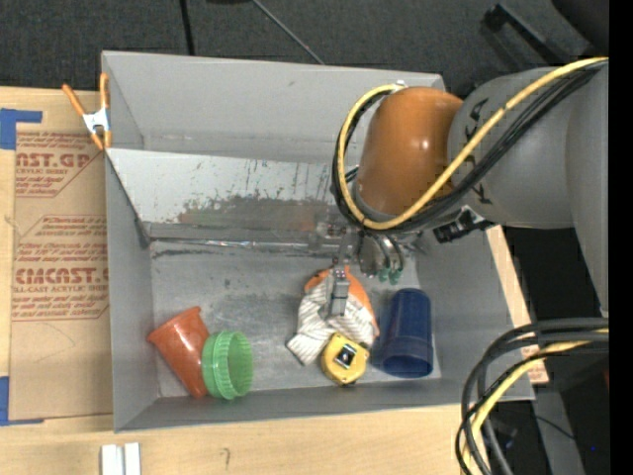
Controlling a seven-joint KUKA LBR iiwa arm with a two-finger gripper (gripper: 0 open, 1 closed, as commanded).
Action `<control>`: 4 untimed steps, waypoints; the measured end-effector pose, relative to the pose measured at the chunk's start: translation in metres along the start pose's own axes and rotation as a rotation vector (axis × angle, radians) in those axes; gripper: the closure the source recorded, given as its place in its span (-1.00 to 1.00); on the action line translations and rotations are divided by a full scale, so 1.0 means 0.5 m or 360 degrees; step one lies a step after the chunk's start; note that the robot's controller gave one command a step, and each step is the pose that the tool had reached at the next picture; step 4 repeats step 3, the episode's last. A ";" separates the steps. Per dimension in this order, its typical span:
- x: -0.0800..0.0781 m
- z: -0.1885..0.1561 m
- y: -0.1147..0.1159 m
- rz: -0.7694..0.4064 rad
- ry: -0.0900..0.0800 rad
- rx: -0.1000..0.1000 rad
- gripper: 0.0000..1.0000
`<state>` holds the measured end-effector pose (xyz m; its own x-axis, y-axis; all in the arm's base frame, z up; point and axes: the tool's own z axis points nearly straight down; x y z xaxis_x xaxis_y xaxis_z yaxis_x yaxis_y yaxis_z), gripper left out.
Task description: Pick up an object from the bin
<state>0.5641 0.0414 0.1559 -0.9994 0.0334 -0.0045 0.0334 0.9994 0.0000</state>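
The gripper (338,299) hangs low in the grey bin (247,275), right over a crumpled white-and-orange cloth (316,327); its grasp cannot be told. A blue cup (406,332) lies just right of it in the view. An orange cup (178,347) and a green cup (229,364) lie well to its left, and a yellow tape measure (343,358) lies just below.

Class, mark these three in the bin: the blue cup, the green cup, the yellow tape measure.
blue cup (406,332), camera view, middle of its side.
green cup (229,365), camera view, inside its round mouth.
yellow tape measure (343,358), camera view, centre of its face.
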 end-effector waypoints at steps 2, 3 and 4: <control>0.095 0.089 -0.024 -0.0257 0.0007 -0.0002 1.00; 0.112 -0.254 -0.041 -0.0153 0.0009 -0.0001 1.00; 0.112 -0.254 -0.041 -0.0153 0.0009 -0.0001 1.00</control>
